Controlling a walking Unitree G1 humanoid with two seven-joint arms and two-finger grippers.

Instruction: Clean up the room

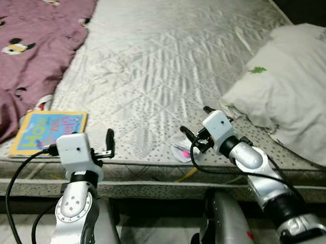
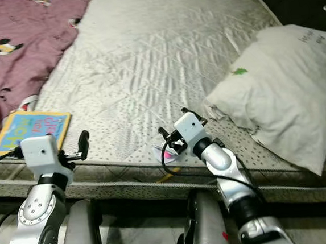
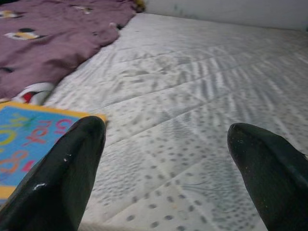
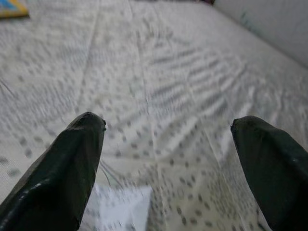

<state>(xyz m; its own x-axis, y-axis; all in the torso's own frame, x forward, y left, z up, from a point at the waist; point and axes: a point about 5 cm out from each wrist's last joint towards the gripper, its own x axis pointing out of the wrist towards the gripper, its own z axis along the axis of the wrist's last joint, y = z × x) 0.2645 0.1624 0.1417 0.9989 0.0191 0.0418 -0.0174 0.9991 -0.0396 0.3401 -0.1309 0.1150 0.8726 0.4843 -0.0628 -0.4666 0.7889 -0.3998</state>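
Nearest the robot, both arms are raised to the front edge of a bare mattress (image 1: 163, 59), a stance judged to suit reaching for the clutter lying along that edge. The left gripper (image 3: 166, 159) is held with its fingers spread wide and nothing between them, just beside a children's book (image 1: 48, 131) that lies flat at the front left corner of the mattress. The right gripper (image 4: 168, 159) is likewise released, its fingers parted over a small crumpled wrapper (image 1: 182, 152), white with a pink patch, resting close to the front edge near the middle; this is judged the likeliest piece to be picked up next, since the fingers are already near it. In the right wrist view a pale corner of the wrapper is shown just below the fingers, though its pink side is hidden there and is seen from the head views. The book's blue cover and coloured lettering are shown close up in the left wrist view, beside one black finger. Further back, a white pillow (image 1: 291, 88) is slumped against the right edge, partly overhanging it. A purple blanket (image 1: 25, 48) printed with cartoon mice is bunched over the far left corner, its fold lying near the book.
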